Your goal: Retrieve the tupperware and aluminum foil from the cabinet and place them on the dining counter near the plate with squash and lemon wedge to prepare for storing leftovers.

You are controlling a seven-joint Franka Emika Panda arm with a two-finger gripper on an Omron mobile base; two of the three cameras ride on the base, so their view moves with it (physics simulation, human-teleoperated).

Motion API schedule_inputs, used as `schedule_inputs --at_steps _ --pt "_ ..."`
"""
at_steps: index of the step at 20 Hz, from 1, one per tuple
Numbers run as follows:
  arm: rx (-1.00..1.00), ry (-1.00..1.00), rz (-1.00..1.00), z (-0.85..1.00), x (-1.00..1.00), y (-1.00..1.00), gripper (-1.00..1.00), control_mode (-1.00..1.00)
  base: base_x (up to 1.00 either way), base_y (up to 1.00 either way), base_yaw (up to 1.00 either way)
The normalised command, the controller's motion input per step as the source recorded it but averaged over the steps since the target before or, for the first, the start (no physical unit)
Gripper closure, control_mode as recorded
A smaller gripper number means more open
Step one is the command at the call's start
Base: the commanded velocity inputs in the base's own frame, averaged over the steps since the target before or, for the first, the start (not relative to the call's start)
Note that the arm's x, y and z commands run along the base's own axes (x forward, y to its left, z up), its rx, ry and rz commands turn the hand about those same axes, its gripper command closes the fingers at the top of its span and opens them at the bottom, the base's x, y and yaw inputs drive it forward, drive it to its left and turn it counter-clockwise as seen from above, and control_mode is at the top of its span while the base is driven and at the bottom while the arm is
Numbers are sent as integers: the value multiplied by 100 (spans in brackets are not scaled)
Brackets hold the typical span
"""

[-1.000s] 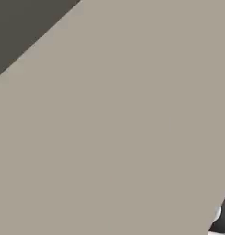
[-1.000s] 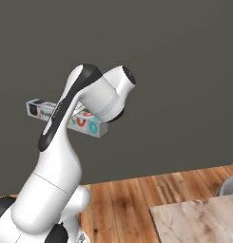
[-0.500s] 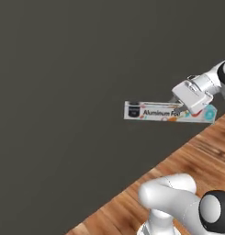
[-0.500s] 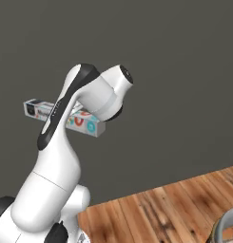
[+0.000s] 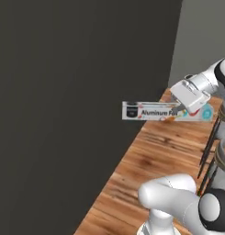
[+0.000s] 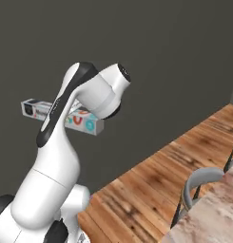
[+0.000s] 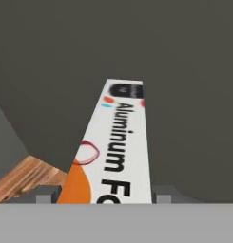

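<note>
Raised tool gripping aluminum foil

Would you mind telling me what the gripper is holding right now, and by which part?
The gripper holds the aluminum foil box around its middle, level above the wood floor; the dark end sticks out free.

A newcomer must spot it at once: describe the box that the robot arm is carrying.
Find the white robot arm before the dark grey wall, above the wooden floor. Its gripper holds a long slim box level in the air: the aluminum foil. White, it reads "Aluminum" in black, with a dark end and orange and teal marks.
</note>
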Motion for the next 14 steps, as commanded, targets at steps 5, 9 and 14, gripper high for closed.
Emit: schedule_inputs --at_steps 5,9,14 --pt "0 0 0 0 0 0 100 100 40 0 -66" --pt "0 0 0 0 0 0 100 100 59 9 -60" --pt "0 0 0 0 0 0 100 100 73 28 -56"
